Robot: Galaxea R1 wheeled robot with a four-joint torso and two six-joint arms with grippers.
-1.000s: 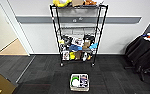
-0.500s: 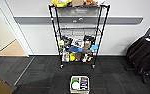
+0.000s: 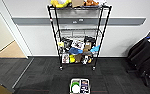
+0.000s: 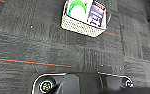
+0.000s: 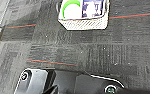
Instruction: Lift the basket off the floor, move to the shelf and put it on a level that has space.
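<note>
While the woven basket (image 3: pixel 80 86) is sitting on the dark carpet (image 3: pixel 41 75) just in front of the wire rack (image 3: pixel 78 37), both arms are needing to close in squarely on its short sides; either pincer's opening I cannot tell. It is holding a green-rimmed white disc (image 4: pixel 77 10) and a blue packet (image 4: pixel 96 15).

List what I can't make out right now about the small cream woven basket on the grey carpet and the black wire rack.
- Small cream woven basket: the head view's bottom edge cuts its near side; contents blurred, a white-and-green item and a dark printed packet.
- Black wire rack: top edge crops what stands on its top tier; lower tiers' clutter too blurred to identify.
- Gripper fingers: indistinct in both wrist views.
</note>
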